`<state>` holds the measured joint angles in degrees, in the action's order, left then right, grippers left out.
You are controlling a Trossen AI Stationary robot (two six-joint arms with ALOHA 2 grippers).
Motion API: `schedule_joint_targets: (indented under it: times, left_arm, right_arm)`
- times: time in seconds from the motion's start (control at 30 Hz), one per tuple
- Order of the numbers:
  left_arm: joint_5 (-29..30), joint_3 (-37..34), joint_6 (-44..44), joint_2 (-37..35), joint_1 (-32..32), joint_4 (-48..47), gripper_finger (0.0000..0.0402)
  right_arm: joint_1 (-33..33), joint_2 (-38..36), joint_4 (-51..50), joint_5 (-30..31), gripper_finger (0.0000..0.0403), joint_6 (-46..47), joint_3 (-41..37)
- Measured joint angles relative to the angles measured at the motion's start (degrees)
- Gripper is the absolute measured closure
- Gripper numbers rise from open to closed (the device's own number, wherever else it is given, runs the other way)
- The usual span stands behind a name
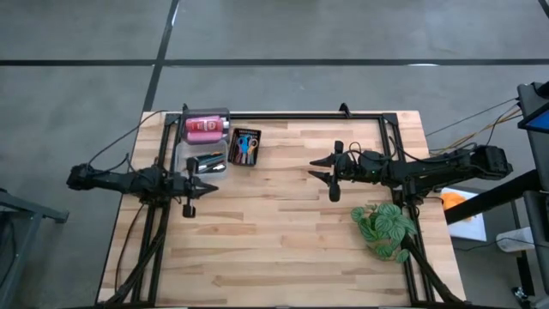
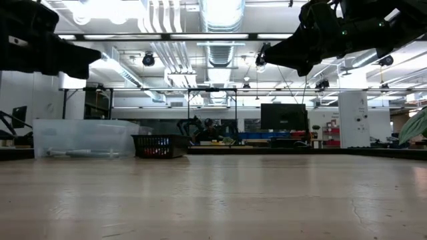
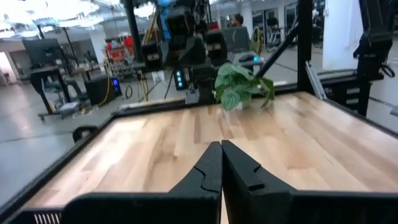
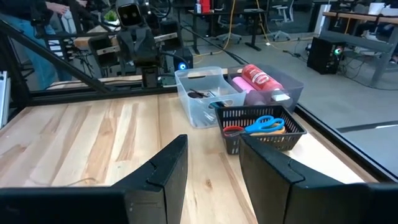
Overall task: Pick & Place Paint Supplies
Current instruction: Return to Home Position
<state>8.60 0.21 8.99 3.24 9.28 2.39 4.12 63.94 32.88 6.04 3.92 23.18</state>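
Left gripper: clenched, empty; arm level at worktop's 9 o'clock.
Right gripper: released, empty; arm level from 3 o'clock.
Scissors: black basket, 11 o'clock; count unclear.
Pink bottles: two, in the grey tub beside it.

On the bench, the tub holding bottles sits at eleven o'clock, the basket of scissors just beside at its three o'clock, the plant at four.
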Motion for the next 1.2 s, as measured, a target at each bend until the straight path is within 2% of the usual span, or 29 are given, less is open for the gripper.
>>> schedule_joint_targets:
  times: [0.87, 1.03, 1.2]
  left_arm:
    - [0.2, -0.1, -0.5, 2.2, 0.0, -0.1, 0.0401]
    - [0.2, -0.1, -0.5, 2.2, 0.0, -0.1, 0.0401]
    - [0.2, -0.1, -0.5, 2.2, 0.0, -0.1, 0.0401]
  right_arm:
    - [0.0, -0.1, 1.0, -0.2, 0.0261, 3.0, 0.0]
    - [1.6, -1.2, 0.9, -8.7, 0.0261, 2.4, -0.9]
    - [2.6, -6.3, 0.9, -8.8, 0.0261, 5.1, -5.8]
